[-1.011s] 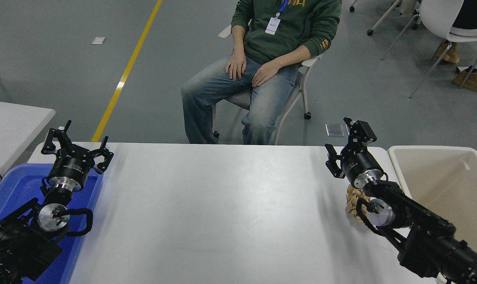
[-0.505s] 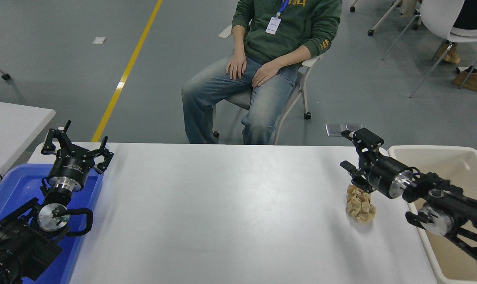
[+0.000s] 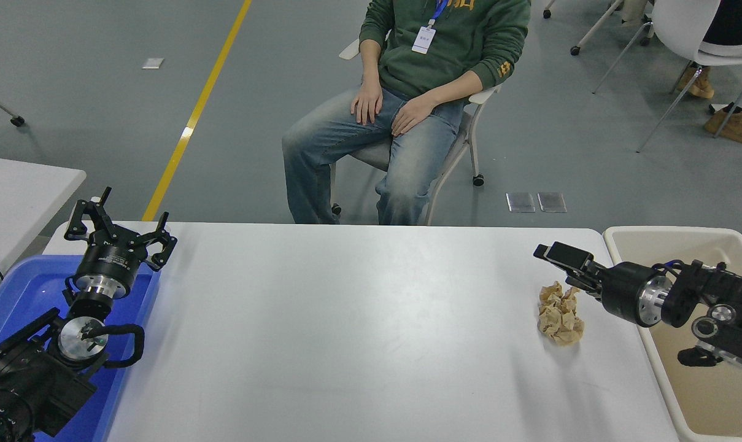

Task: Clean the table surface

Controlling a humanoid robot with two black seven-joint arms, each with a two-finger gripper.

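Note:
The white table surface fills the lower picture. A crumpled brown paper ball lies on it near the right edge. My right gripper reaches in from the right over the bin, slants downward and points left. It is open and empty, well above the table near the paper ball. My left gripper is open and empty, parked at the lower left over a blue tray.
A beige plastic bin stands against the table's right edge, under my right arm. A blue tray sits at the left edge. A person sits on a chair beyond the far edge. A smaller white table is at the left.
My right arm has swung right over the bin and its gripper has tipped from pointing away to pointing left, uncovering the paper ball. The left arm has not moved.

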